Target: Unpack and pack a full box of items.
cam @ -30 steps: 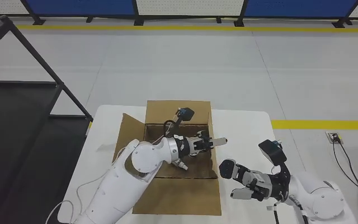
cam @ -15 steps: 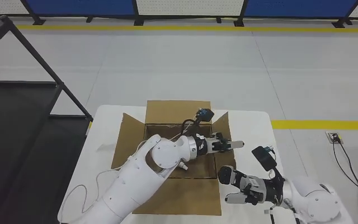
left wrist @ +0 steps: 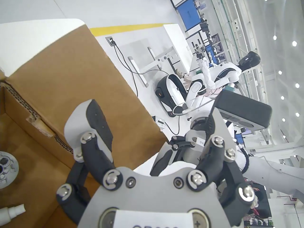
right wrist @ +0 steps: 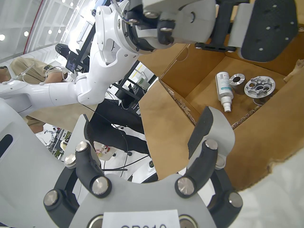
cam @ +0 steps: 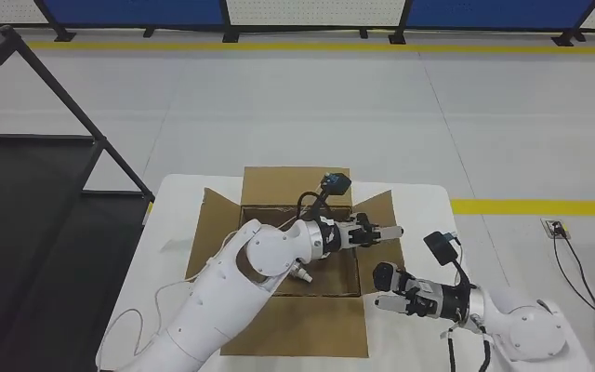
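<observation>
On white table (cam: 428, 200): brown corrugated cardboard box (cam: 297, 181) sitting open, flaps spreading outward. Lying close together on its floor: white plastic spray bottle (right wrist: 222, 87), small silver metal ring (right wrist: 236, 80), silver machined metal disc (right wrist: 260, 87). Hovering over right-hand flap, fingers spread and gripping nothing: left gripper (cam: 386, 232). Hanging just beside box's near right corner, likewise released and empty: right gripper (cam: 384, 286). Judging from this crowding, risking: snagging or folding the flap on descent, nudging the box across the table, or the two grippers colliding over the same opening.
</observation>
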`<state>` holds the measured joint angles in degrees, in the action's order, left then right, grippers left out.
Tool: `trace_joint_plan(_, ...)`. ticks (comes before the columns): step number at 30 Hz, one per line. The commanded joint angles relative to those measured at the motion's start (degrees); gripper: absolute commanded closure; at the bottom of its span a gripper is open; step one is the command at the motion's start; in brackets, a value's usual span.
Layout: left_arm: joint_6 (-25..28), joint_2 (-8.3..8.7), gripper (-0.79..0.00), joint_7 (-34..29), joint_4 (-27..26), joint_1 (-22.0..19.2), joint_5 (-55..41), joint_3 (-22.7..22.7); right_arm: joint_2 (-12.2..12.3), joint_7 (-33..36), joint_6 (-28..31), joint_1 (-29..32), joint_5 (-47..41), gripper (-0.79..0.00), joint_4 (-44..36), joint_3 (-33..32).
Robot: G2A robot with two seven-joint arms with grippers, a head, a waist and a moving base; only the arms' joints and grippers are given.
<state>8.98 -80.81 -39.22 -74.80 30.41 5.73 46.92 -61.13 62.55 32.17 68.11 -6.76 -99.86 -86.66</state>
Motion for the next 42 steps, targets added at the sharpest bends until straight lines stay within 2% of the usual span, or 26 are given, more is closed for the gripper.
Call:
trace_joint_plan(1, 0.3, 0.73, -0.785, -0.7, -1.6, 1.6, 0.8, 2.0, 0.2, -0.6, -0.2, -0.3, -0.1, -0.785, 0.0, -0.5)
trace_joint_plan(4, 0.5, 2.01, -0.785, -1.5, -5.0, 4.8, 2.5, 5.5, 0.3, -1.5, -1.4, -1.0, 0.1, -0.785, 0.2, -0.6)
trace_joint_plan(12, 0.9, 5.53, -0.785, -1.5, -17.0, 15.1, 4.1, 19.2, 1.0, -2.1, -4.1, -1.4, 1.4, -0.785, 1.8, -1.6)
trace_joint_plan(17, 1.4, 7.00, -0.785, -0.5, -23.9, 21.7, 3.6, 26.7, 1.3, -2.1, -7.2, -2.3, 3.7, -0.785, 1.8, -1.3)
trace_joint_plan(21, 0.9, 7.80, -0.785, -1.2, -26.5, 25.9, 0.4, 31.4, 1.5, -2.9, -10.6, -3.3, 6.5, -0.785, 1.2, -0.4)
trace_joint_plan(35, 0.9, 7.80, -0.785, -0.9, -26.6, 26.1, 0.4, 31.4, 1.4, -3.7, -10.8, -3.4, 6.9, -0.785, 0.7, 0.8)
trace_joint_plan(39, 0.7, 7.89, -0.785, 1.6, -27.0, 27.5, -0.7, 32.1, 1.3, -4.8, -10.8, -5.5, 9.0, -0.785, 1.5, 3.6)
trace_joint_plan(42, 0.5, 8.11, -0.785, 2.5, -26.3, 28.4, -0.7, 33.2, 1.5, -4.1, -13.2, -7.0, 13.9, -0.785, 2.3, 4.7)
